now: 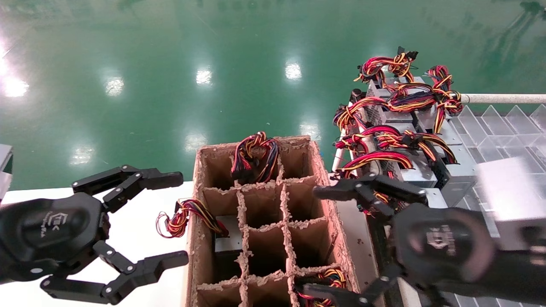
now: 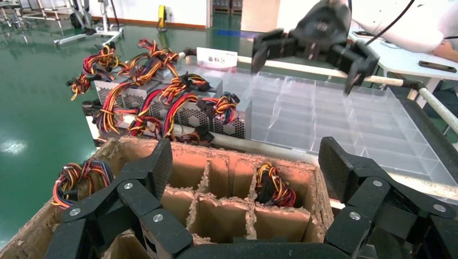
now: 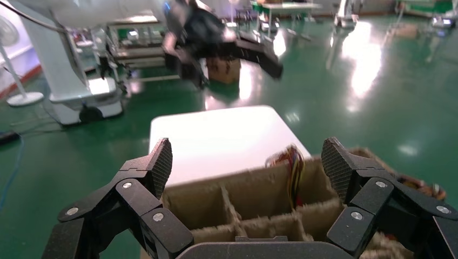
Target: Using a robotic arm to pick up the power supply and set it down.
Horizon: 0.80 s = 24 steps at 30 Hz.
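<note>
Several power supplies (image 1: 409, 128), silver-grey boxes with red, yellow and black wire bundles, are stacked at the back right, also seen in the left wrist view as power supplies (image 2: 178, 102). Others stand in cells of the cardboard box (image 1: 200, 204): one power supply (image 1: 222, 242) at the left side, one wire bundle (image 1: 256, 155) at the far end, one (image 1: 328, 279) at the near right. The robotic arm's right gripper (image 1: 311, 242) hangs open over the box's right wall, holding nothing. My left gripper (image 1: 177, 216) is open over the white table, left of the box.
The brown cardboard box (image 2: 216, 178) with grid dividers lies between the grippers on a white table (image 3: 216, 140). A clear plastic divider tray (image 2: 335, 113) sits to the right of the stacked supplies. Green floor lies beyond.
</note>
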Each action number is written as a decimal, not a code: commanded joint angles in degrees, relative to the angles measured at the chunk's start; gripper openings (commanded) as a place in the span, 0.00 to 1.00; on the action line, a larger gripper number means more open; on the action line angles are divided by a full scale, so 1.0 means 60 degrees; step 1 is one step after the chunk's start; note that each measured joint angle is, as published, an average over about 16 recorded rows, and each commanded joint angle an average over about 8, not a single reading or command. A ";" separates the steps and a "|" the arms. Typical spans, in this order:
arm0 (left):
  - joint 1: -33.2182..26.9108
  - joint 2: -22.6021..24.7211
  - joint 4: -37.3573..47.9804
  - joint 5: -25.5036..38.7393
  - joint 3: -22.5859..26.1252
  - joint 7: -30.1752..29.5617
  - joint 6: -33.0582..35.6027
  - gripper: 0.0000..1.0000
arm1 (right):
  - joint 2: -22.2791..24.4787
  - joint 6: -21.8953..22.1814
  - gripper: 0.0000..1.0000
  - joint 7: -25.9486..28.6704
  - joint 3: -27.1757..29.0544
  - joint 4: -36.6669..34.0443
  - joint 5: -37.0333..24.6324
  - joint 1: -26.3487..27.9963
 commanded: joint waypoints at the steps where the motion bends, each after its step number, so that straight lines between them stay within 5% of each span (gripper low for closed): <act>1: 0.0000 0.0000 0.0000 0.0000 0.0000 0.0000 0.0000 0.00 | -0.0081 0.0161 1.00 -0.0083 -0.0054 0.0060 -0.0206 -0.0002; 11: 0.0000 0.0000 0.0000 0.0000 0.0000 0.0000 0.0000 0.00 | -0.2254 0.1255 1.00 -0.0342 -0.1148 -0.0304 -0.1925 0.0997; 24: 0.0000 0.0000 0.0000 0.0000 0.0000 0.0000 0.0000 0.00 | -0.4685 0.2077 1.00 -0.1149 -0.2307 -0.2178 -0.3711 0.2037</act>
